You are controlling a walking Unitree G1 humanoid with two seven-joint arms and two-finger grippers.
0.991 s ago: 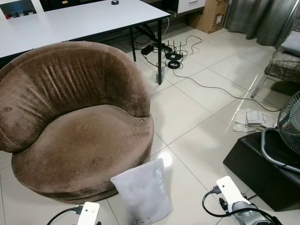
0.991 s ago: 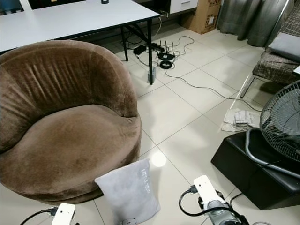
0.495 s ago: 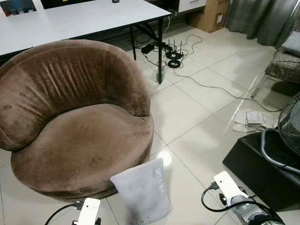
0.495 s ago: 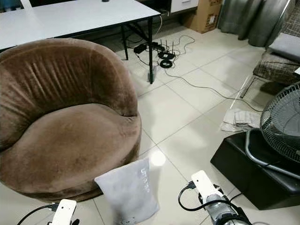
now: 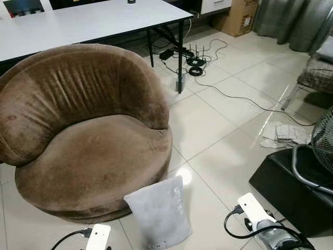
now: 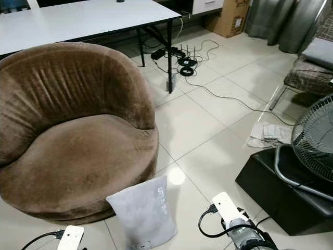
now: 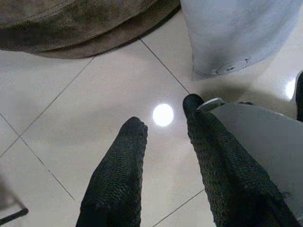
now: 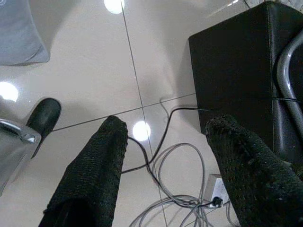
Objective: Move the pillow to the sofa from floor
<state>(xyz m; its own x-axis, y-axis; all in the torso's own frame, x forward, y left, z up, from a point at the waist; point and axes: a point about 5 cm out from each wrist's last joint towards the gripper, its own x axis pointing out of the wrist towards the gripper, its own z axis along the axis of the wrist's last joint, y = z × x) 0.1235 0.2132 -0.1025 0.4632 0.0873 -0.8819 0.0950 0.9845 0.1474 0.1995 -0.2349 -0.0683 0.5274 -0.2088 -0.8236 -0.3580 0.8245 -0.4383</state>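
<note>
A grey pillow (image 5: 158,213) stands on the tiled floor, leaning against the front of the round brown sofa (image 5: 88,140). Both arms hang low at the bottom of the eye views, the left wrist (image 5: 98,237) left of the pillow and the right wrist (image 5: 255,208) to its right. In the left wrist view my left gripper (image 7: 164,113) is open above bare tile, with the pillow (image 7: 236,33) and the sofa's base (image 7: 94,33) just beyond its fingertips. My right gripper (image 8: 168,125) is open over tile and loose cables, the pillow's corner (image 8: 19,33) off to one side.
A black box (image 5: 291,192) carrying a fan (image 5: 322,151) stands close on the right. Behind the sofa is a white table (image 5: 78,21), with cables and a router (image 5: 190,60) by its leg. A crumpled cloth (image 5: 283,133) and a chair (image 5: 317,73) lie farther right.
The whole picture has shifted slightly, so the camera moved. The pillow, sofa and both arms keep their places.
</note>
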